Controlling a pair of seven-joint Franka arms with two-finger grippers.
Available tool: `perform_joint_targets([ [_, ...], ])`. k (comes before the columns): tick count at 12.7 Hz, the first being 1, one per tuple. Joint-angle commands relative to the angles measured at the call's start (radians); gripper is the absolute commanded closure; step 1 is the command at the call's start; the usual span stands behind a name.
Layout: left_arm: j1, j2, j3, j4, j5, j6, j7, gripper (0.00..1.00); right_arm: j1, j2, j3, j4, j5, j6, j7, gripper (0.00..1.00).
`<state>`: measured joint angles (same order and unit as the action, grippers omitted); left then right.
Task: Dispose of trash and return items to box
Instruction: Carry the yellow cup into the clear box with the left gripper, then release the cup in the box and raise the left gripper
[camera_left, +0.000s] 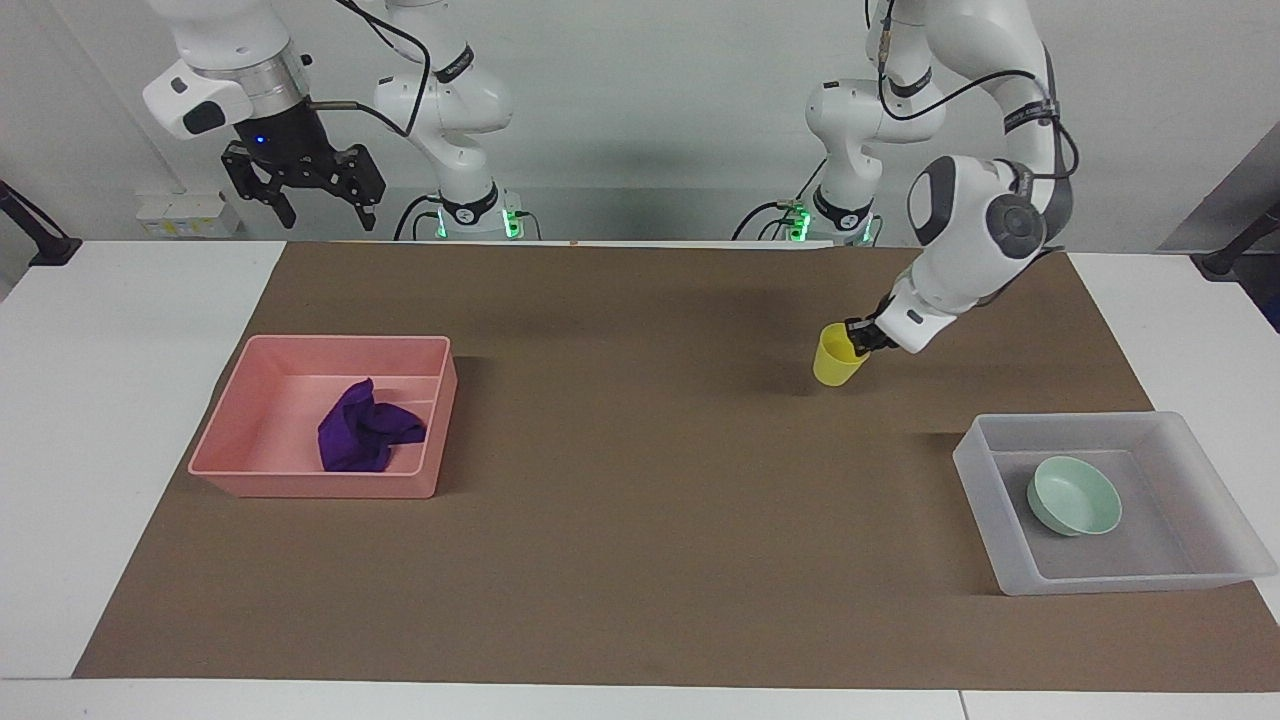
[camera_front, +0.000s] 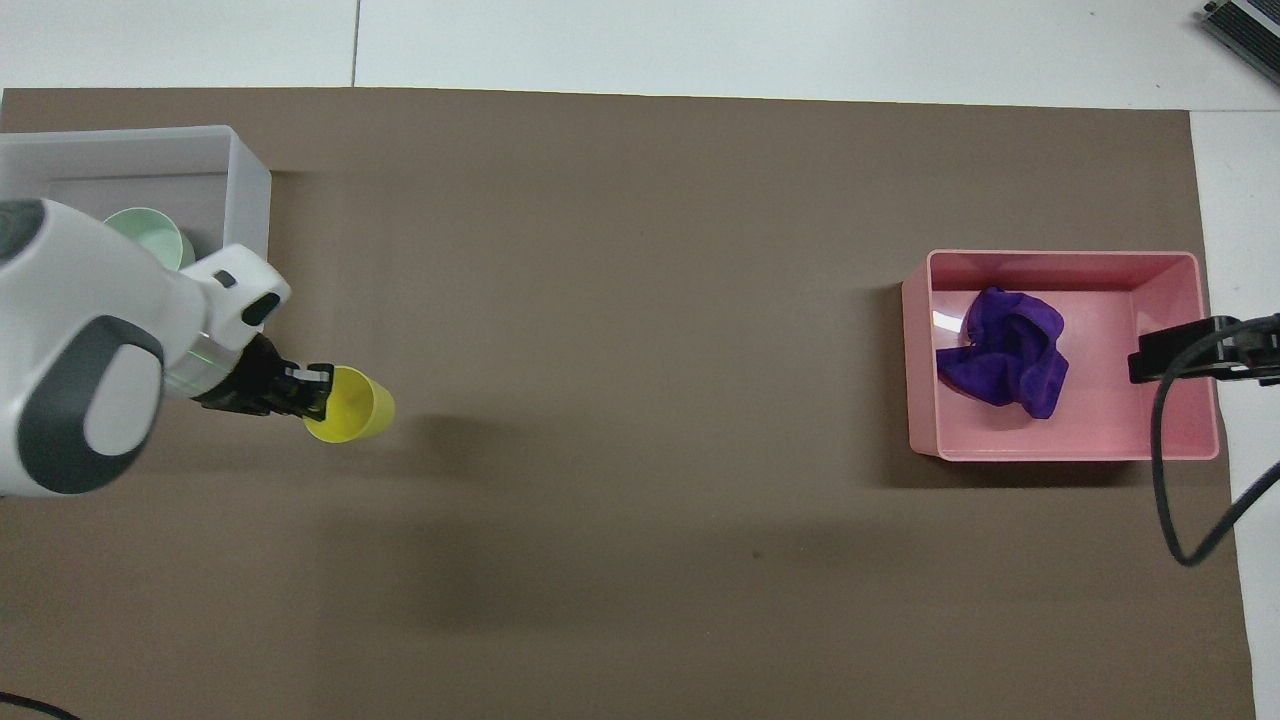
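My left gripper (camera_left: 856, 340) (camera_front: 318, 387) is shut on the rim of the yellow cup (camera_left: 838, 356) (camera_front: 349, 405) and holds it just above the mat, between the middle of the mat and the translucent box (camera_left: 1000, 560) (camera_front: 250, 190). The mint-green bowl (camera_left: 1075, 496) (camera_front: 150, 232) lies in that box, partly covered by my left arm in the overhead view. The purple cloth (camera_left: 365, 430) (camera_front: 1005, 350) lies in the pink bin (camera_left: 310, 485) (camera_front: 1060, 445). My right gripper (camera_left: 305, 190) is open and empty, high up, above the pink bin's end.
A brown mat (camera_left: 640, 520) (camera_front: 640, 560) covers most of the white table. The pink bin stands at the right arm's end, the translucent box at the left arm's end. A cable hangs from my right arm (camera_front: 1175, 470) beside the pink bin.
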<state>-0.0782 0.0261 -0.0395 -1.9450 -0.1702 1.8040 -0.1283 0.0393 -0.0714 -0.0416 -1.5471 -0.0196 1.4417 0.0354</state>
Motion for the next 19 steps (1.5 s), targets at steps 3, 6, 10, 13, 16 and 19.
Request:
perform_joint_targets([
  [3,0.247,0.087,-0.002,0.317,0.005,-0.1,-0.001,1.0,-0.027,-0.042,0.005,-0.076,-0.005,0.012,-0.029,0.0],
  [6,0.322,0.228,0.0,0.43,0.027,-0.017,0.006,1.0,-0.024,-0.053,0.005,-0.099,-0.006,0.034,-0.029,0.0],
  [10,0.357,0.394,0.001,0.503,0.08,0.167,0.004,1.0,-0.024,-0.059,0.006,-0.11,-0.006,0.045,-0.026,0.0],
  [13,0.377,0.466,0.001,0.5,0.081,0.25,0.003,1.0,-0.024,-0.059,0.006,-0.111,-0.006,0.052,-0.028,0.0],
  [16,0.382,0.477,0.001,0.495,0.084,0.242,0.01,1.0,-0.022,-0.059,0.006,-0.113,-0.006,0.051,-0.026,0.0],
  [19,0.368,0.476,0.001,0.494,0.084,0.235,-0.002,0.0,-0.022,-0.061,0.006,-0.116,-0.006,0.049,-0.025,0.0],
])
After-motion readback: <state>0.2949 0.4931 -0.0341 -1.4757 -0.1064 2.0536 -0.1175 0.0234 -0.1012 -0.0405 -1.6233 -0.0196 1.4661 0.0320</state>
